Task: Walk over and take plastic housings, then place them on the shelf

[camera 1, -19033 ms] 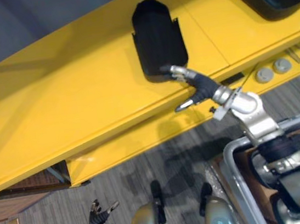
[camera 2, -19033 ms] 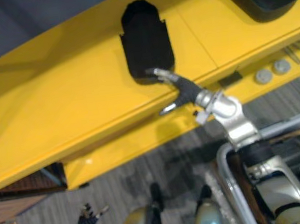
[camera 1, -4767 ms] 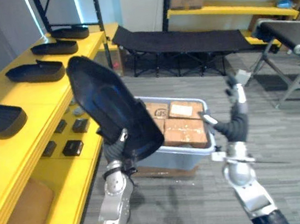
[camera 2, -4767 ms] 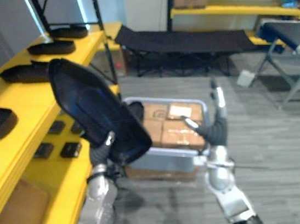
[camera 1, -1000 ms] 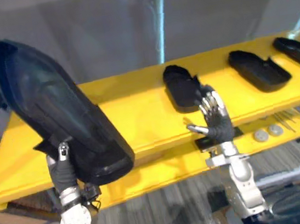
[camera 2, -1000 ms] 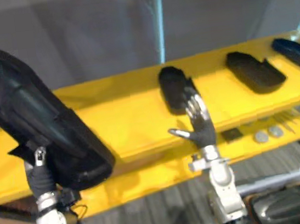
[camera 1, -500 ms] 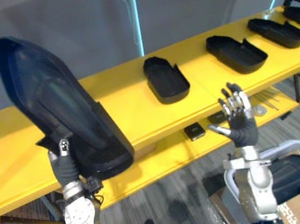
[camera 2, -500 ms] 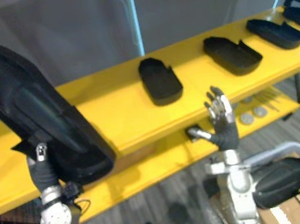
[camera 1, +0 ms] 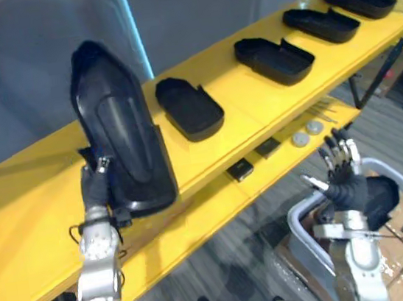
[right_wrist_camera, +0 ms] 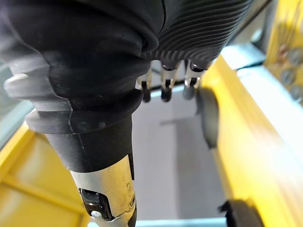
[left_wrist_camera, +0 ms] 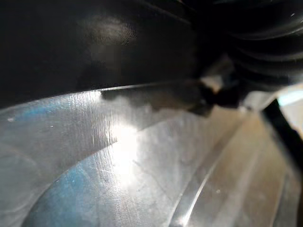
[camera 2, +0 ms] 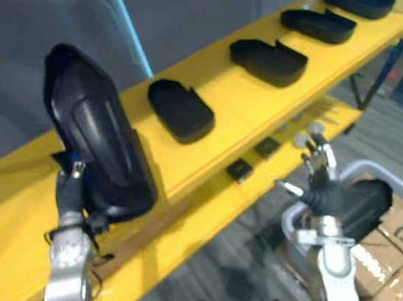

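4 housings (camera 1: 189,108) on yellow shelf (camera 1: 36,194), 1 upright housing (camera 1: 122,142) gripped by left hand (camera 1: 95,190), right hand (camera 1: 344,187) splayed

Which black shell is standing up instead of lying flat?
The big housing held upright in the left robot hand; the other housings lie flat along the yellow shelf.

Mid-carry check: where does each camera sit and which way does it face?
Left eye view: on the head, looking down at the yellow shelf; left robot hand grips the held housing, right robot hand open.
Right eye view: beside it, same scene, both arms.
Left wrist view: left wrist, close against the held housing; ribbed cover shows.
Right wrist view: right wrist, along straight fingers toward the yellow shelf.
Both eye views share four placed housings.
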Robot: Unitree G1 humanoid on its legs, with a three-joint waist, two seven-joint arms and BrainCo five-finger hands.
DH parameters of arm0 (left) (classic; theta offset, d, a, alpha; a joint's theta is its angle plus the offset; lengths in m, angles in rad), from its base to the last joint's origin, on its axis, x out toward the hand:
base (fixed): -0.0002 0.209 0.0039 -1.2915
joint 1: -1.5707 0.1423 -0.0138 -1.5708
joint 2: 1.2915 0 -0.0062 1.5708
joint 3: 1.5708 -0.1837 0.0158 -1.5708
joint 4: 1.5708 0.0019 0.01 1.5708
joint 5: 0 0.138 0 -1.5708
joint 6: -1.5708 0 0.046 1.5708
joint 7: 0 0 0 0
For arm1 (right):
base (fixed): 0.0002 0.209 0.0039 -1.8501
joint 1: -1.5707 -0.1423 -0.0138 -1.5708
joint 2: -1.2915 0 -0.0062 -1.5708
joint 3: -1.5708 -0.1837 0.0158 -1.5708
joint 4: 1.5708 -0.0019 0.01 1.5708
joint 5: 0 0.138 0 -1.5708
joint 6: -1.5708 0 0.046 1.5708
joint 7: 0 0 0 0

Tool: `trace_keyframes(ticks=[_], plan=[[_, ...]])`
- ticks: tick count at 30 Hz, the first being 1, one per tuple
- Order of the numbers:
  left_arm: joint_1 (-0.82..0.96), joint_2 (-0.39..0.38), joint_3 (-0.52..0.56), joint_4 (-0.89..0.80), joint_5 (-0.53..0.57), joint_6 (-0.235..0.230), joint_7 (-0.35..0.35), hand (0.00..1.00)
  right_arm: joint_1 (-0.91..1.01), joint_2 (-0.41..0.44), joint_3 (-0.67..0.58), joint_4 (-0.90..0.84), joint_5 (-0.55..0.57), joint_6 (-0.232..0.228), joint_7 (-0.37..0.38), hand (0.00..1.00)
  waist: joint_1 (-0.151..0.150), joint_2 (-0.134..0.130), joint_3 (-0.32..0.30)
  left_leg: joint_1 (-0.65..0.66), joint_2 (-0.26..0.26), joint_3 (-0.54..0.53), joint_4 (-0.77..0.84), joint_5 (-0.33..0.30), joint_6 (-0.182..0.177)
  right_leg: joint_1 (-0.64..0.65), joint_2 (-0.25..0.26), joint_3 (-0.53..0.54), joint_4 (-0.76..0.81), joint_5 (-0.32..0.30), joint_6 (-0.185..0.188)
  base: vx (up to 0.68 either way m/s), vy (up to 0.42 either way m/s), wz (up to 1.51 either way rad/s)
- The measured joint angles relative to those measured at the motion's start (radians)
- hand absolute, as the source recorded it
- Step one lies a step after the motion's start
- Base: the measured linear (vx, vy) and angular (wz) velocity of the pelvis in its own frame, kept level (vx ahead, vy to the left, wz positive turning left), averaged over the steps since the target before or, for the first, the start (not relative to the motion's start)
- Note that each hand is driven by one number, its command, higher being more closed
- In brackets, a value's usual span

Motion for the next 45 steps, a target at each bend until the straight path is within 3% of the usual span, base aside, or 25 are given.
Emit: trace_keyframes(ticks=[5, 11, 14, 21, 28, 31, 36, 40, 45], plan=[[-0.206, 0.131, 0.02, 0.283, -0.065, 0.056, 0.036, 1.0, 0.02, -0.03, -0.039, -0.023, 0.003, 0.008, 0.011, 0.0, -0.028, 0.013, 0.006, -0.043, 0.01, 0.02, 0.0, 0.016, 0.006, -0.055, 0.012, 0.023, -0.007, 0.023, -0.003, -0.02, 0.023, -0.11], [-0.47, 0.274, 0.008, 0.559, -0.134, 0.109, 0.101, 1.0, 0.014, -0.087, 0.01, -0.017, 0.005, 0.008, 0.016, 0.0, -0.049, 0.051, 0.053, -0.07, 0.018, 0.022, 0.0, 0.028, 0.001, -0.091, 0.02, 0.037, 0.006, 0.022, -0.004, -0.01, 0.004, -0.01], [-0.54, 0.309, -0.002, 0.625, -0.141, 0.138, 0.103, 1.0, 0.013, -0.094, 0.054, -0.012, 0.005, 0.005, 0.01, 0.0, -0.05, 0.04, 0.067, -0.072, 0.026, 0.028, 0.0, 0.031, -0.001, -0.1, 0.028, 0.043, 0.014, 0.021, -0.007, 0.02, -0.007, -0.07], [-0.566, 0.309, -0.04, 0.724, -0.138, 0.174, 0.094, 1.0, 0.003, -0.116, 0.193, -0.017, 0.006, -0.067, 0.025, 0.0, -0.048, 0.031, 0.08, -0.071, 0.029, 0.014, 0.001, 0.032, -0.003, -0.097, 0.032, 0.037, 0.021, 0.014, -0.016, 0.03, 0.002, 0.03], [-0.566, 0.308, -0.111, 0.751, -0.138, 0.17, 0.087, 1.0, -0.12, -0.151, 0.493, -0.028, 0.029, -0.09, 0.19, 0.0, -0.019, 0.023, 0.112, -0.083, 0.023, -0.051, 0.001, 0.053, -0.003, -0.099, 0.022, -0.021, 0.081, -0.023, -0.023, -0.03, 0.003, 0.24], [-0.566, 0.306, -0.123, 0.751, -0.137, 0.168, 0.086, 1.0, -0.228, -0.157, 0.57, -0.002, 0.028, -0.118, 0.21, 0.0, 0.006, 0.021, 0.113, -0.101, 0.021, -0.1, 0.001, 0.067, -0.007, -0.102, 0.013, -0.069, 0.108, -0.042, -0.027, -0.03, -0.012, 0.51], [-0.568, 0.305, -0.147, 0.752, -0.133, 0.155, 0.073, 1.0, -0.366, -0.16, 0.61, 0.038, 0.026, -0.128, 0.17, 0.0, 0.061, 0.018, 0.138, -0.116, 0.022, -0.143, 0.001, 0.083, -0.012, -0.104, 0.014, -0.101, 0.134, -0.057, -0.033, -0.01, -0.018, 0.26], [-0.584, 0.305, -0.149, 0.752, -0.134, 0.144, 0.062, 1.0, -0.393, -0.159, 0.613, 0.038, 0.028, -0.118, 0.145, 0.0, 0.064, 0.014, 0.141, -0.13, 0.02, -0.16, 0.001, 0.091, -0.012, -0.105, 0.013, -0.121, 0.134, -0.057, -0.033, 0.0, -0.009, 0.16], [-0.629, 0.301, -0.193, 0.752, -0.14, 0.144, 0.067, 1.0, -0.398, -0.158, 0.63, 0.037, 0.052, -0.105, 0.169, 0.0, 0.06, 0.016, 0.152, -0.143, 0.019, -0.158, 0.001, 0.098, -0.011, -0.126, 0.014, -0.117, 0.149, -0.057, -0.033, -0.01, 0.0, -0.01]])
